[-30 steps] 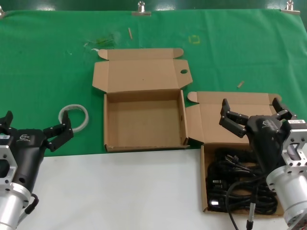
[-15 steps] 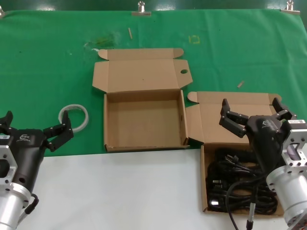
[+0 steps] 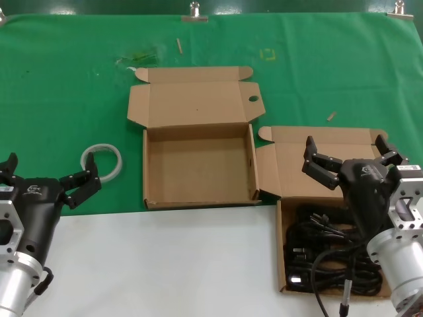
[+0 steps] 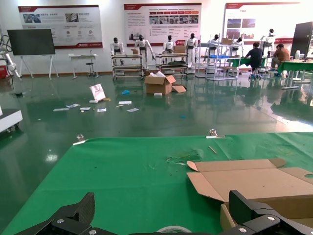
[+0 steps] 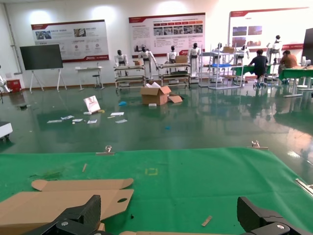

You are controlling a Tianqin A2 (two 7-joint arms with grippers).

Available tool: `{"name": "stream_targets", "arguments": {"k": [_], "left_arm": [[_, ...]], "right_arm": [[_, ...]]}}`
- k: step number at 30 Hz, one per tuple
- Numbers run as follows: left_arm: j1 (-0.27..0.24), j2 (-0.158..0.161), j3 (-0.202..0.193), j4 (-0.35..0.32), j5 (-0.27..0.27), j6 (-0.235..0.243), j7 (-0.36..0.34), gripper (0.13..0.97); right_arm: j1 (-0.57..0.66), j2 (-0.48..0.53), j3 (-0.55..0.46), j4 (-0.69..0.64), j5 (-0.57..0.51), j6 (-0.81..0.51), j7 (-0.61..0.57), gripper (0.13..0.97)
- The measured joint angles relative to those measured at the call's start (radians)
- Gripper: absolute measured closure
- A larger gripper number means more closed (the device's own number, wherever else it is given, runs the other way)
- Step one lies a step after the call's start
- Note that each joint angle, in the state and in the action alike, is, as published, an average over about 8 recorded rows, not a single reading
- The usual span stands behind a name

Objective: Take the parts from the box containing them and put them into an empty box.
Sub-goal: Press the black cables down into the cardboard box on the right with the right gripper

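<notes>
Meanwhile, the right gripper (image 3: pixel 348 157) hung with its fingers spread wide over the box containing them (image 3: pixel 291 165), where the parts (image 3: pixel 324 254) lay coiled in a black tangle on the floor of it. The empty box (image 3: pixel 198 168) sat open just beside, to the left. The left gripper (image 3: pixel 45 177) waited near the white ring of tape (image 3: pixel 102 160), likewise splayed and holding nothing.

Empty box (image 3: pixel 198 165) open, unobstructed above
</notes>
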Motion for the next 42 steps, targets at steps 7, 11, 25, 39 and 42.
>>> {"name": "stream_targets", "arguments": {"k": [7, 11, 25, 39, 42], "left_arm": [[0.0, 0.0, 0.0, 0.0, 0.0, 0.0, 0.0, 0.132], [0.0, 0.0, 0.0, 0.0, 0.0, 0.0, 0.0, 0.132], [0.0, 0.0, 0.0, 0.0, 0.0, 0.0, 0.0, 0.132], [0.0, 0.0, 0.0, 0.0, 0.0, 0.0, 0.0, 0.132], [0.0, 0.0, 0.0, 0.0, 0.0, 0.0, 0.0, 0.132]], "right_arm": [[0.0, 0.0, 0.0, 0.0, 0.0, 0.0, 0.0, 0.129], [0.0, 0.0, 0.0, 0.0, 0.0, 0.0, 0.0, 0.129], [0.0, 0.0, 0.0, 0.0, 0.0, 0.0, 0.0, 0.129], [0.0, 0.0, 0.0, 0.0, 0.0, 0.0, 0.0, 0.129], [0.0, 0.0, 0.0, 0.0, 0.0, 0.0, 0.0, 0.129]]}}
